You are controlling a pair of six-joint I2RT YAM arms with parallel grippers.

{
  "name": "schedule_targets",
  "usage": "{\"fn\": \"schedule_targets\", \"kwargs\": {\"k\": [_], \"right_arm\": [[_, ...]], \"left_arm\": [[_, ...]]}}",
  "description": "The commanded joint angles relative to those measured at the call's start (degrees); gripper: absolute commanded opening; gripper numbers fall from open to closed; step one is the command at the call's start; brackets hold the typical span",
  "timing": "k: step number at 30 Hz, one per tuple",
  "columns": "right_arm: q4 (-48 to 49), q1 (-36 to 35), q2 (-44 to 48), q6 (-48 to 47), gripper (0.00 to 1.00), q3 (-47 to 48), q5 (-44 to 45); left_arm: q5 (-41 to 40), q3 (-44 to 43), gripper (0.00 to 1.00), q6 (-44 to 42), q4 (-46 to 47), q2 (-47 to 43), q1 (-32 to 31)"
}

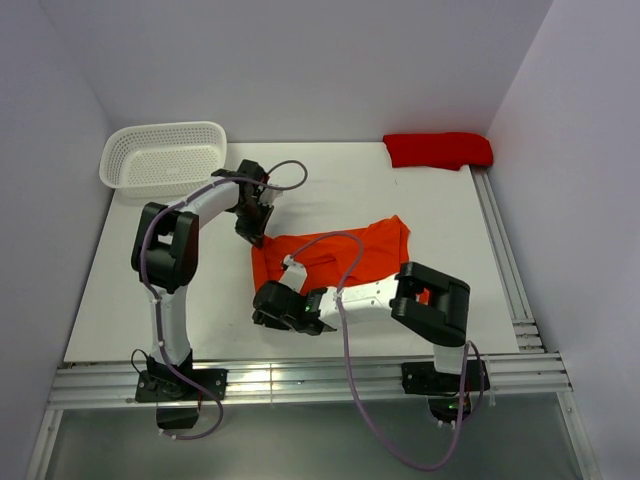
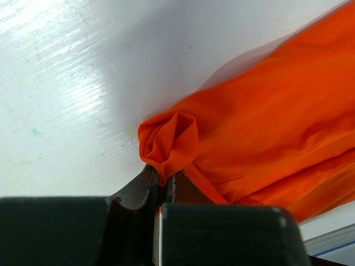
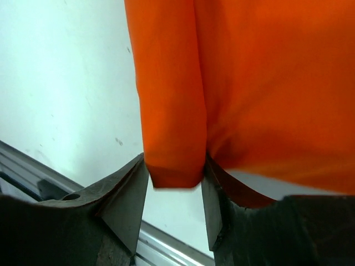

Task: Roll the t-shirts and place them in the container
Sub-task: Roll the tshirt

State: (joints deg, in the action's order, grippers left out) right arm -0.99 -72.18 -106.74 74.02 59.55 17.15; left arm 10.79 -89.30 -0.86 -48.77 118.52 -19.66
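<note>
The bright orange t-shirt [image 1: 372, 248] lies spread and creased in the middle of the white table. My left gripper [image 1: 252, 232] is at the shirt's far left corner. In the left wrist view it [image 2: 166, 176] is shut on a bunched bit of orange cloth [image 2: 169, 141]. My right gripper [image 1: 268, 305] is at the shirt's near left corner. In the right wrist view it [image 3: 175, 162] stands open, with a folded strip of the orange t-shirt [image 3: 172, 111] lying between its fingers. The darker red t-shirt [image 1: 437, 149] lies bundled at the back right corner.
A white plastic basket [image 1: 165, 155] stands at the back left corner. Metal rails run along the table's near edge [image 1: 300, 380] and right side [image 1: 505, 260]. White walls close in the left, back and right.
</note>
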Motion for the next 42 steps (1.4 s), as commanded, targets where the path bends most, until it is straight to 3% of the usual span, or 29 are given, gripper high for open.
{"fn": "schedule_targets", "kwargs": {"k": [1,8,14,19,25,42], "right_arm": [[-5.85,-1.82,3.46,-0.45,0.50,0.12,0.95],[-15.16,-3.84,5.58,-5.63,0.52,8.81,3.15],[-26.32,-3.15,3.39,-10.38,0.52,19.80,11.58],[-35.81,-0.86,-6.98,-16.09,0.50,34.37,20.88],[-40.22,0.29,-15.95,-20.75,0.49,45.99,27.32],[-37.41,1.17,-21.67,-24.18,0.49,46.36,28.12]], "left_arm": [[-3.05,-2.11,0.00,-1.16,0.78,0.05,-0.38],[-4.02,-2.37,0.00,-1.77,0.35,0.13,-1.17],[-4.46,-2.72,0.00,-2.39,-0.36,-0.13,-1.43],[-4.90,-3.08,0.00,-2.39,-1.15,-0.13,-1.87],[-5.69,-4.22,0.00,-1.86,-1.94,0.66,-2.57],[-6.74,-7.12,0.02,-0.81,-3.52,2.95,-4.60]]}}
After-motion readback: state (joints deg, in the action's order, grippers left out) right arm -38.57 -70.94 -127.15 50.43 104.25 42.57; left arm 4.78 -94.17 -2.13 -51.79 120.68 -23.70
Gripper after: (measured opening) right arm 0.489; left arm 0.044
